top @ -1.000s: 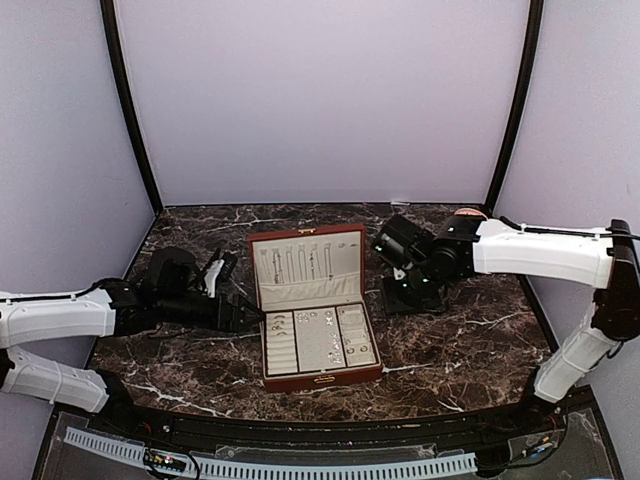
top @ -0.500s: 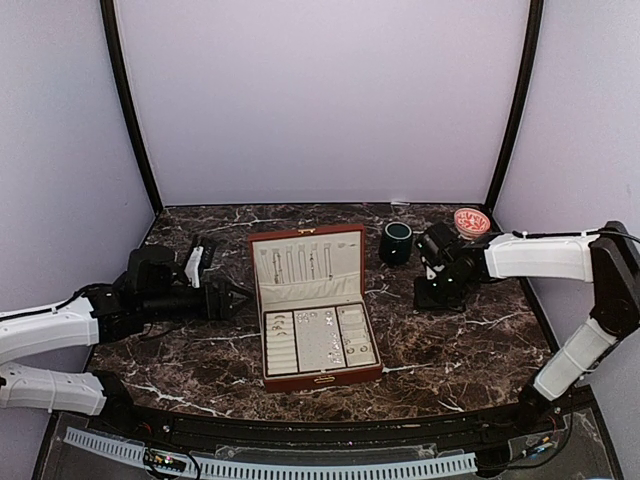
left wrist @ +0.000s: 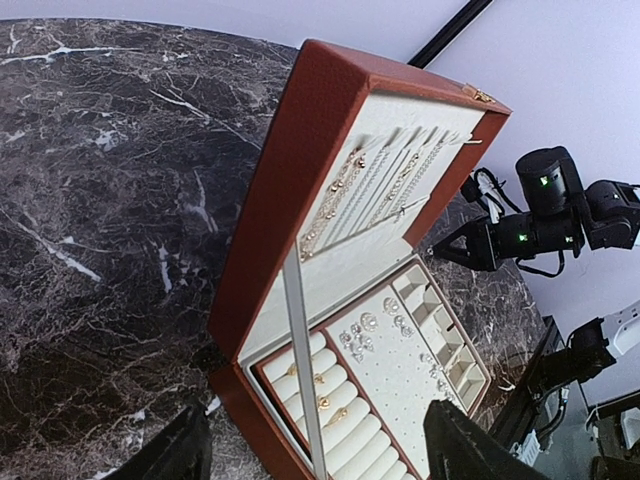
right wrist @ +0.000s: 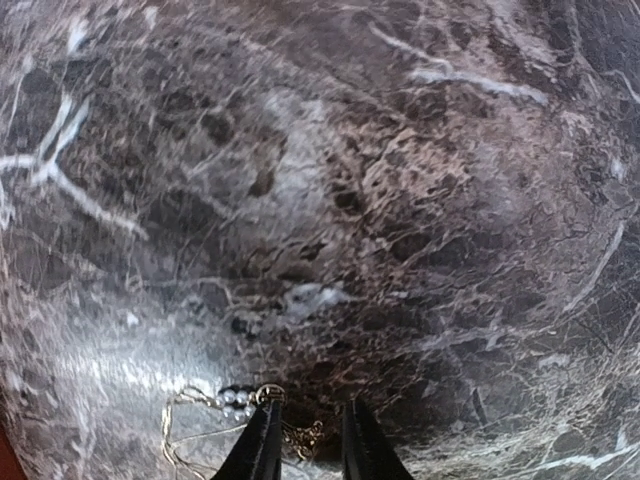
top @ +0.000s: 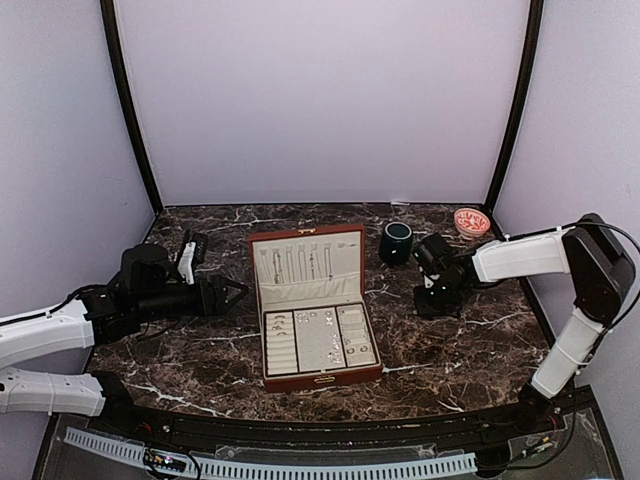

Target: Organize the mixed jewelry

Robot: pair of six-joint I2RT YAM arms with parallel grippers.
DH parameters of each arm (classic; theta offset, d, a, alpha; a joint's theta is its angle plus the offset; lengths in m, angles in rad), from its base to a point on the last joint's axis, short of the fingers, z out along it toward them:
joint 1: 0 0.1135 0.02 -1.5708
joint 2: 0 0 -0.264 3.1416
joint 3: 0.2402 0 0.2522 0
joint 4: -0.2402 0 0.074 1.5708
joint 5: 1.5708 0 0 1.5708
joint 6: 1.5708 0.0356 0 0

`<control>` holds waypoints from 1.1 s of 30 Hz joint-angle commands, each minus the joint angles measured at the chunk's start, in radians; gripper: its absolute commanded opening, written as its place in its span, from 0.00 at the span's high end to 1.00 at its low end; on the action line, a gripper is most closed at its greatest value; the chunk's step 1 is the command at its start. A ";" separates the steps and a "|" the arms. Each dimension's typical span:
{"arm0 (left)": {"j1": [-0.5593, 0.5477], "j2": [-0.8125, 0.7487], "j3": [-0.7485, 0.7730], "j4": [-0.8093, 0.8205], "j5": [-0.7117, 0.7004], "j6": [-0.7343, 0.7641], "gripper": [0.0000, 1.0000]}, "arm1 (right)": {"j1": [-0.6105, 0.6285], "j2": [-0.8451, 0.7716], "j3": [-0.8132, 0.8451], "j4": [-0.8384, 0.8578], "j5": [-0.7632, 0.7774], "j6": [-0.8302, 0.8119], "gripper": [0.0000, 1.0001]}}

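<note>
- Currently, right gripper (right wrist: 310,442) tips are cropped at the frame edge, narrowly apart over a thin pearl-beaded chain (right wrist: 232,397) on the glossy veined marble table (right wrist: 420,200); chain partly hidden
- left gripper (left wrist: 320,458) wide, empty
- other jewelry (left wrist: 365,335) tiny, silvery, in cream-lined textured box (left wrist: 300,180)

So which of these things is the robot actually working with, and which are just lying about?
Part of the job: the open jewelry box; the rings, earrings and necklaces inside it; the loose beaded chain on the table at the right hand.

Just lying about: the dark green mug; the pink patterned bowl.
</note>
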 commanded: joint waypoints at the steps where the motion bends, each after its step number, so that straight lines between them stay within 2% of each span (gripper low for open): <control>1: 0.006 -0.017 -0.012 0.001 -0.011 -0.004 0.24 | -0.006 0.046 -0.019 0.020 -0.007 0.003 0.80; 9: 0.009 -0.028 -0.009 0.004 -0.002 0.013 0.25 | -0.006 0.005 -0.079 0.046 -0.060 0.037 1.00; 18: 0.009 -0.062 -0.018 0.116 0.003 0.193 0.24 | -0.006 -0.143 -0.113 0.070 -0.167 -0.012 1.00; 24: 0.006 -0.040 -0.002 0.206 0.037 0.320 0.25 | -0.006 -0.273 -0.163 0.115 -0.411 -0.065 1.00; 28: -0.023 0.001 -0.034 0.356 0.050 0.318 0.27 | -0.004 -0.370 -0.203 0.159 -0.578 -0.070 1.00; 33: -0.102 0.134 -0.020 0.482 0.034 0.315 0.28 | -0.005 -0.470 -0.220 0.198 -0.694 -0.043 1.00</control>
